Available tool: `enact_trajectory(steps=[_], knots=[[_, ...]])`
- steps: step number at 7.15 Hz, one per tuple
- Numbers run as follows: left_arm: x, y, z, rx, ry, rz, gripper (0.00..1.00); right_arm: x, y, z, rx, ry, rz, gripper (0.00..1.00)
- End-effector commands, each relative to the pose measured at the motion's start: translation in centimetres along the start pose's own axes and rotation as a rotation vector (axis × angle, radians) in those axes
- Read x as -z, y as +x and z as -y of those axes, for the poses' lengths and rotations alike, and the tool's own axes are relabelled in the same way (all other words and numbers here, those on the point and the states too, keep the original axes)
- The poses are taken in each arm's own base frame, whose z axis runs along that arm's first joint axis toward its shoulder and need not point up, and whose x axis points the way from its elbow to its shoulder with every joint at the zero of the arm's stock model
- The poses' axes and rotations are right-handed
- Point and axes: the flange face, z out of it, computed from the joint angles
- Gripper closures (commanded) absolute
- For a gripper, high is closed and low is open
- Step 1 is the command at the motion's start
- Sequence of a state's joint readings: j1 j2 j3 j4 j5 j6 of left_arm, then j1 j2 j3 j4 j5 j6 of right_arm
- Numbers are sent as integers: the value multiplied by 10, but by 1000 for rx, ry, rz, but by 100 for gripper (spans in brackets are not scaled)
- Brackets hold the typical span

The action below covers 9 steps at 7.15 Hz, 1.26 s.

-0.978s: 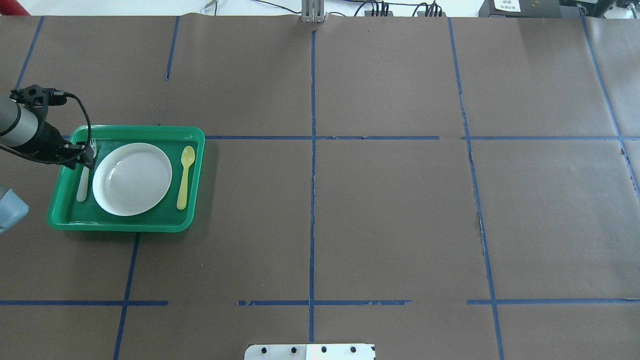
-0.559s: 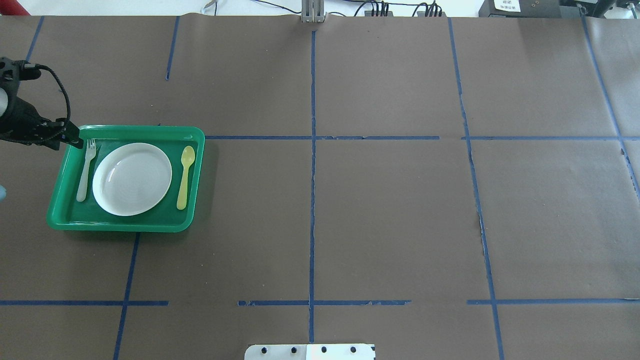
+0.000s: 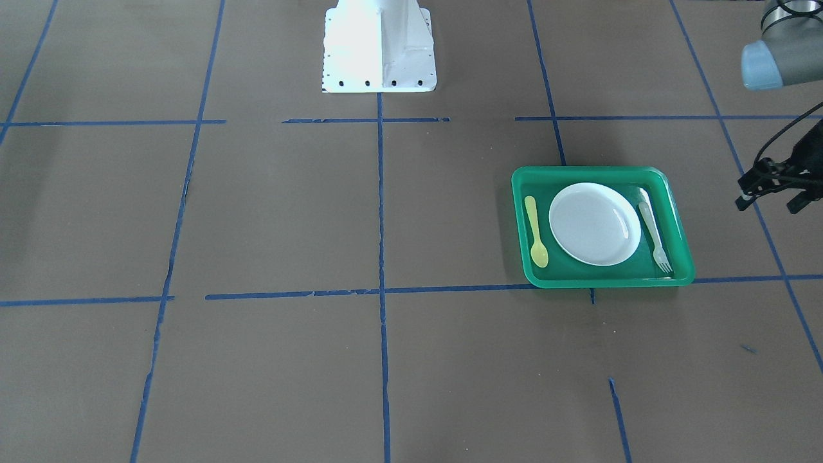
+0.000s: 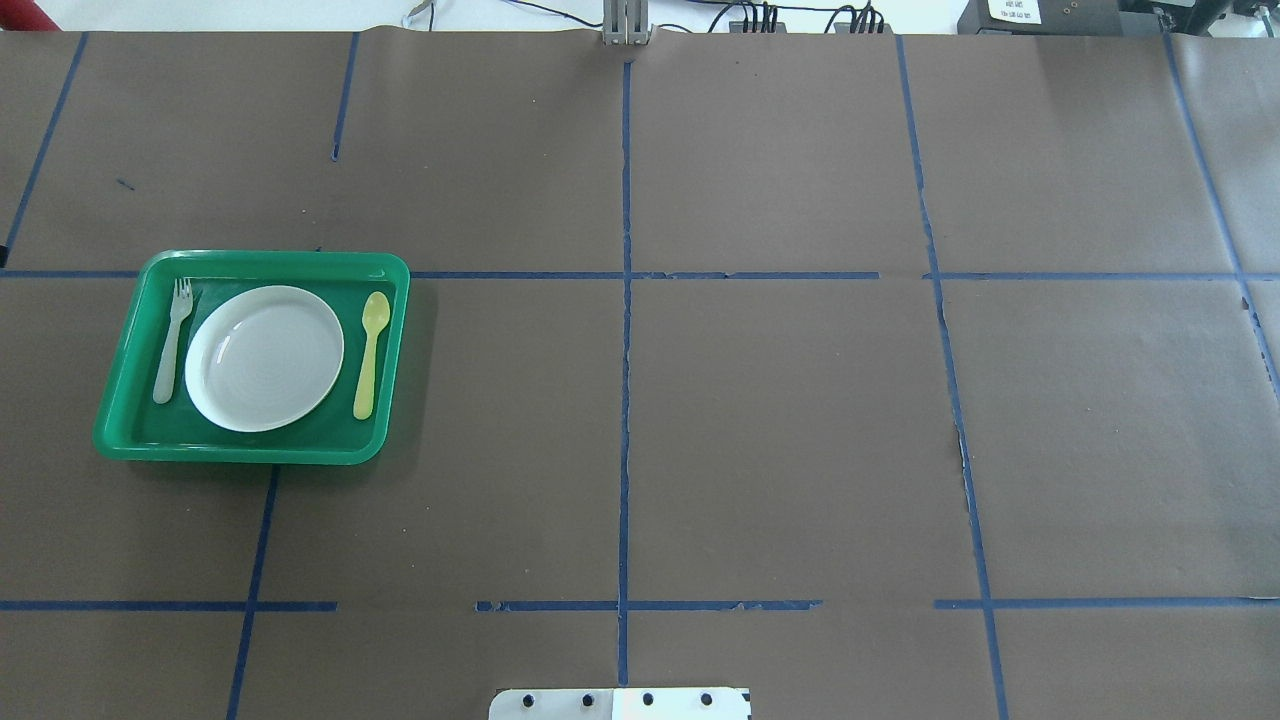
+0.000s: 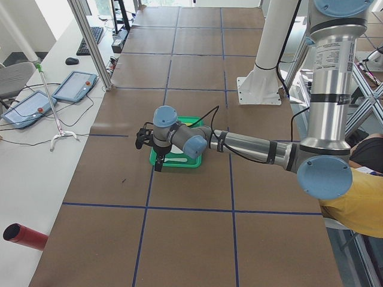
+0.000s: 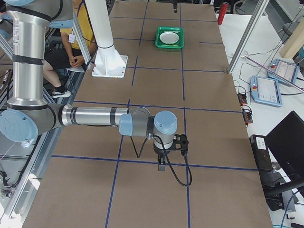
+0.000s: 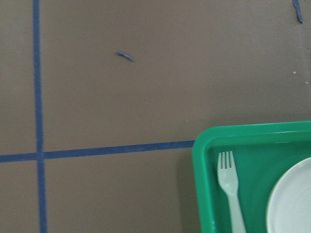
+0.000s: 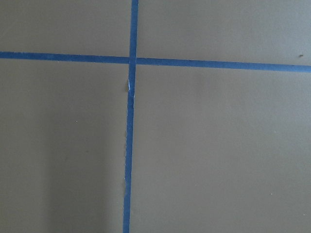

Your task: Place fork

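While left gripper [image 3: 766,206] is being held spread and empty, slim whitish plastic fork [image 4: 172,341] is lying in glossy green tray [image 4: 262,258]; right gripper [image 6: 161,166]: also spread and empty.

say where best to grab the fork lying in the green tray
Grip the fork at mid-handle, coming straight down from above and closing across its narrow width. It lies flat in the green tray, in the strip between the tray wall and the white plate, so a side approach looks blocked.
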State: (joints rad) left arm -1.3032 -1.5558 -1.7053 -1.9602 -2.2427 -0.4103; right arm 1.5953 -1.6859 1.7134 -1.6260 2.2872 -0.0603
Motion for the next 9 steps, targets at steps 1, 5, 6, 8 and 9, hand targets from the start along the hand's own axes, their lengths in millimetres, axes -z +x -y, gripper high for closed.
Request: enact_trajectory(steps=[1, 5, 6, 8, 9], knots=[[40, -85, -2, -52, -30, 77, 0, 0, 0, 0, 0, 0, 0, 0], [42, -135, -15, 6, -93, -27, 0, 0, 0, 0, 0, 0, 0, 0], [45, -132, -9, 18, -112, -27, 0, 0, 0, 0, 0, 0, 0, 0], [50, -136, -8, 20, -120, -25, 0, 0, 0, 0, 0, 0, 0, 0], [51, -136, -6, 12, -130, -25, 0, 0, 0, 0, 0, 0, 0, 0]])
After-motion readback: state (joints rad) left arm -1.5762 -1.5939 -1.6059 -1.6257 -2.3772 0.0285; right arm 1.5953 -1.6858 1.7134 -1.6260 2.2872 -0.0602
